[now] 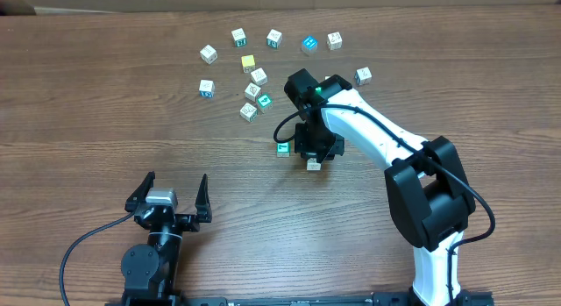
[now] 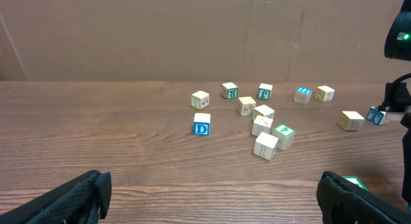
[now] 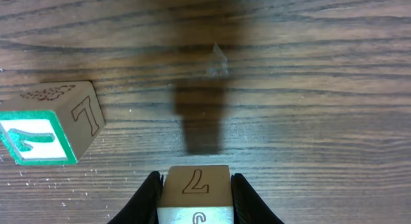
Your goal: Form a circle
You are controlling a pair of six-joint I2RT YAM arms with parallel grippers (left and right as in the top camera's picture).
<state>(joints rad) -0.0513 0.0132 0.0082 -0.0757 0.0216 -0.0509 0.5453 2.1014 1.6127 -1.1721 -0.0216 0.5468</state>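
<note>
Circle [image 1: 252, 90] is lying as a short crooked row running away from the robot. Right gripper [image 3: 194, 193] is clamping a whitish cube [image 3: 194, 181]. Left gripper [image 1: 176, 181] is gaping empty.

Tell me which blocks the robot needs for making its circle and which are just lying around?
For the job:
- the circle, a tight group of four cubes
- the letter cube pinched in the right gripper

Just lying about:
- the blue cube
- the yellow cube
- the other scattered cubes
- the left gripper, open and holding nothing
</note>
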